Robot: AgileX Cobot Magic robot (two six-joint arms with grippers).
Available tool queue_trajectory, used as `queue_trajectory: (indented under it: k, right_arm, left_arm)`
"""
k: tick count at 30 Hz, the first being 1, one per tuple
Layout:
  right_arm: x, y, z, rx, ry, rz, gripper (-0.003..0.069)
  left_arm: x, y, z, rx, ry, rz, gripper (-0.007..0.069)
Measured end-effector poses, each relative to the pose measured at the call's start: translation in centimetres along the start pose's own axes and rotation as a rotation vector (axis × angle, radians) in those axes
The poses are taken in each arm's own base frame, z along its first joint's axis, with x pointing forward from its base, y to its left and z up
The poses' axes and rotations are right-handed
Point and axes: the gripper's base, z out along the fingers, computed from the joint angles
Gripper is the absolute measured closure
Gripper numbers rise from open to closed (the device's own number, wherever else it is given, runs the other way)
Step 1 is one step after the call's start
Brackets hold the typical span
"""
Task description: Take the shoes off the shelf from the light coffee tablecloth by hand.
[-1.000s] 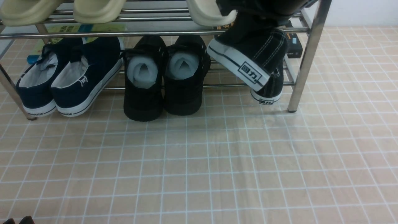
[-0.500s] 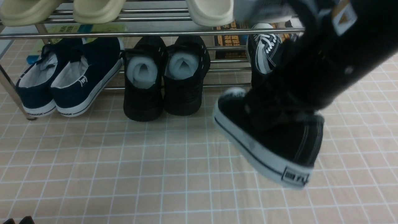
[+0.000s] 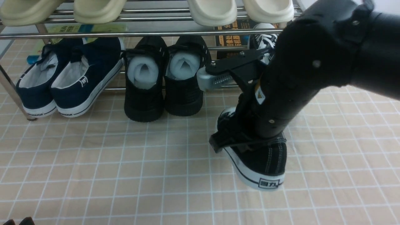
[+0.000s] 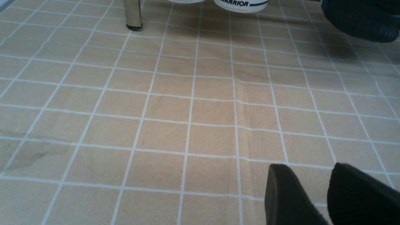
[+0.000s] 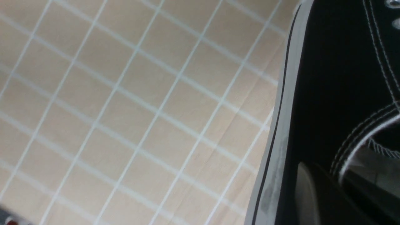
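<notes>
My right gripper (image 3: 247, 137) is shut on one black canvas shoe (image 3: 265, 165), one finger (image 5: 307, 193) outside its side wall and the other inside the opening. The shoe sits level in front of the shelf (image 3: 125, 33), its labelled heel toward me. It is over the light coffee tablecloth (image 3: 125, 172), and I cannot tell whether the sole touches. Its white sole rim (image 5: 281, 125) shows in the right wrist view. The second shoe (image 3: 265, 40) stays on the shelf's lower tier, mostly hidden behind my right arm. My left gripper (image 4: 312, 175) hangs open and empty over the cloth.
Navy slip-on sneakers (image 3: 72, 75) and all-black shoes stuffed with foam (image 3: 165, 81) sit on the lower tier. Cream slippers (image 3: 212, 12) line the top tier. A chrome shelf leg (image 4: 132, 15) stands at the left. A dark printed box (image 3: 231, 40) lies behind the shelf.
My right arm has carried the black canvas shoe off the lower tier, forward and down toward the cloth. The left gripper has not moved.
</notes>
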Motion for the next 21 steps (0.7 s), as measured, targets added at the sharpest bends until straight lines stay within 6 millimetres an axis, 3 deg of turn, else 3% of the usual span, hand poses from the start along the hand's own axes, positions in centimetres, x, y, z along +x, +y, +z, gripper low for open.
queue_trajectory:
  k: [14, 17, 21]
  right_arm:
    - [-2.0, 0.5, 6.6, 0.022, -0.092, 0.010, 0.0633]
    - [-2.0, 0.7, 7.7, 0.014, -0.084, 0.056, 0.0594]
    - [-1.9, 0.9, 8.3, 0.004, -0.068, 0.089, 0.0484]
  left_arm:
    - [0.0, 0.0, 0.0, 0.000, 0.000, 0.000, 0.0384]
    - [0.0, 0.0, 0.0, 0.000, 0.000, 0.000, 0.0384]
    - [0.0, 0.0, 0.0, 0.000, 0.000, 0.000, 0.0384]
